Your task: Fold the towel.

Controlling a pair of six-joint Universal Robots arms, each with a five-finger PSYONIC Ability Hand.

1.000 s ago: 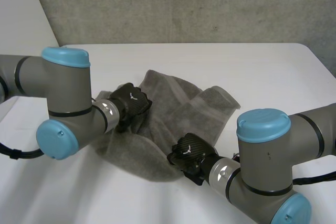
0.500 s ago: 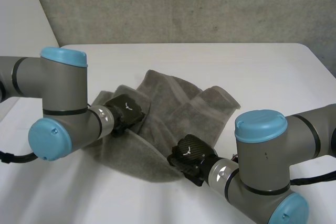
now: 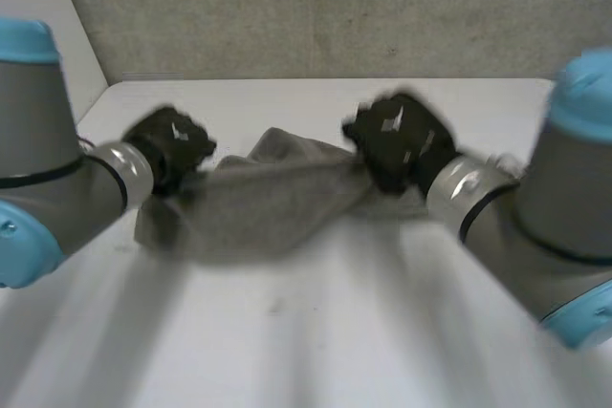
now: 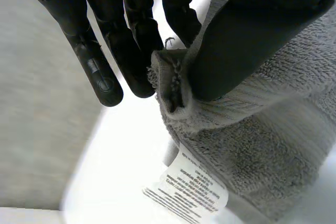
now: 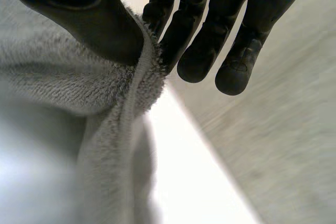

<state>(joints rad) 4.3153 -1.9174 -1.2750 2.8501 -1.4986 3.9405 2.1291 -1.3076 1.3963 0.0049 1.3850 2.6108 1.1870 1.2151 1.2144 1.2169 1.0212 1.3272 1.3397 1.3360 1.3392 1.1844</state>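
Left robot hand (image 3: 172, 143): my thumb and fingers pinch a hemmed corner of the grey terry-cloth towel (image 3: 258, 205).
Right robot hand (image 3: 397, 140): I pinch the hem at its other end.
Towel: stretched between them over the white desk (image 3: 335, 332).
Handling: I judge it soft, light and limp; best held by the hems.

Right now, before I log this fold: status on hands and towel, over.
Left hand pinches towel corner by label. Right hand pinches opposite end. Towel strung between them over table. Nothing blocking.

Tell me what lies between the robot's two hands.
In the head view, the towel spans between the left hand and the right hand, each pinching one end.
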